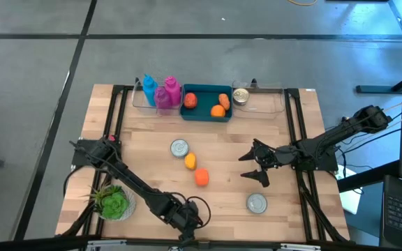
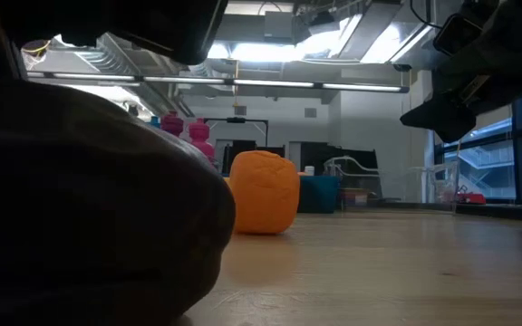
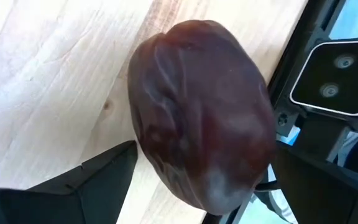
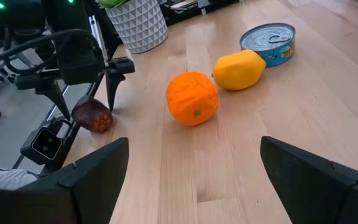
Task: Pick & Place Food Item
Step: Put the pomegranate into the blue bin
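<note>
Two pincers stand wide open over the wooden bench (image 1: 215,202). The left pincer (image 4: 82,102) is at the near edge of the bench, fingers pointing down on either side of a dark brown fruit (image 3: 201,115); it looks like a date, oval, wrinkled and a little shiny. The fruit lies on the wood between the fingers and they do not press on it, so it is not gripped. In the right wrist view the same fruit shows as a small brown lump just under the left fingers, beside a white pot (image 4: 140,23) with a green plant.

The right pincer (image 1: 255,164) hangs open over the right half of the bench and holds nothing. Near the middle lie an orange (image 4: 192,98) and a lemon (image 4: 239,69), close together, with a tin (image 4: 268,42) just behind the lemon. A second tin (image 1: 257,203) stands near the right pincer.

At the far edge sits a teal tray (image 1: 206,115) with orange-coloured food, and beside it a blue bottle (image 1: 149,90) and two pink bottles (image 1: 167,93). The tin has a blue label, but its writing cannot be read.
</note>
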